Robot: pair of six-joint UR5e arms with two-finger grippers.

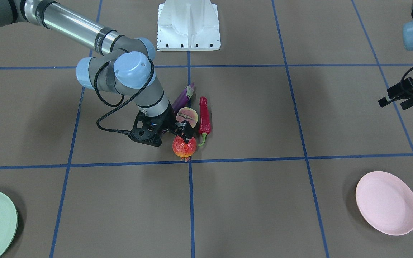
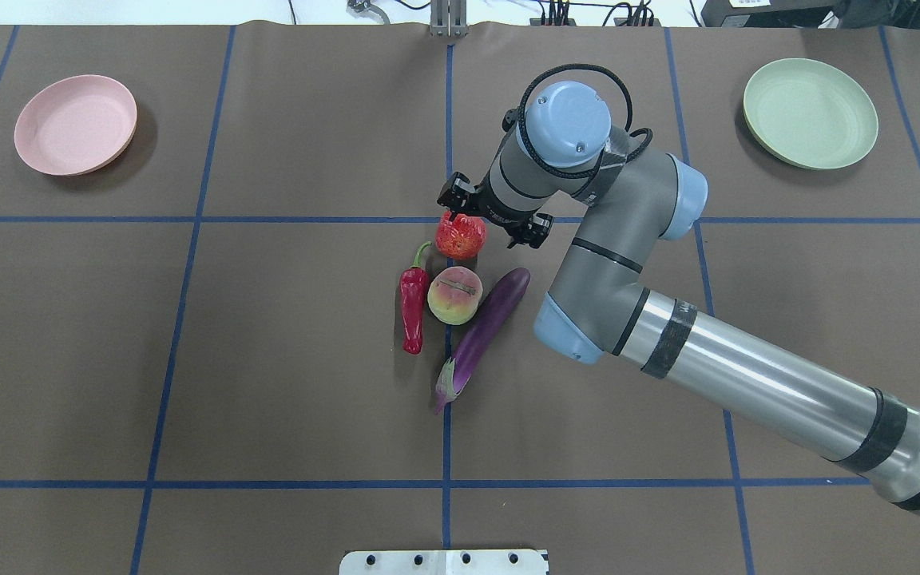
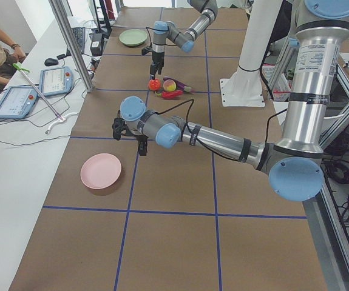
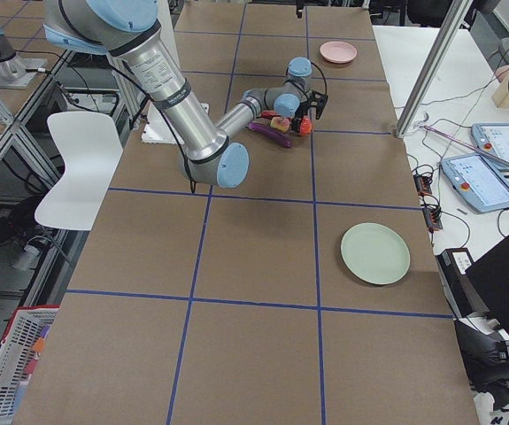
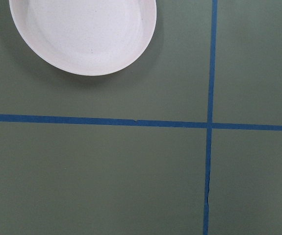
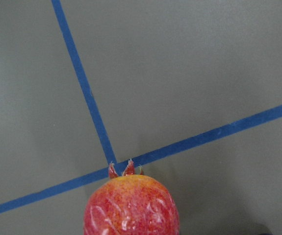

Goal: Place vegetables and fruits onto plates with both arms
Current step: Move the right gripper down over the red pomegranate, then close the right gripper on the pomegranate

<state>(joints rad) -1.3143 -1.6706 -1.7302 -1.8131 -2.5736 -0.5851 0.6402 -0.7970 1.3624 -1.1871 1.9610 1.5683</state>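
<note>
Two plates, two fruits, two vegetables and two arms show, and nothing lies on either plate. The pink plate (image 2: 75, 124) sits at the far left corner of the table (image 2: 268, 399), the green plate (image 2: 810, 113) at the far right, well apart. All four foods cluster at the middle. The pomegranate (image 2: 461, 234) lies farthest from the robot, its crown pointing away onto a crossing of blue tape (image 6: 84, 93). Just nearer is the peach (image 2: 454, 295), its slit running left to right, between the chili (image 2: 413, 307) on its left and the eggplant (image 2: 482, 331) on its right. The chili's long axis runs near to far, green stem at the far end. The eggplant lies slantwise, cap toward the robot and leftward, blunt end far and right. The right gripper (image 1: 186, 135) hangs straight down on top of the pomegranate; its fingers are wide open and do not pinch it. The left gripper (image 1: 393, 104) hovers near the pink plate, fingers spread, nothing between them
</note>
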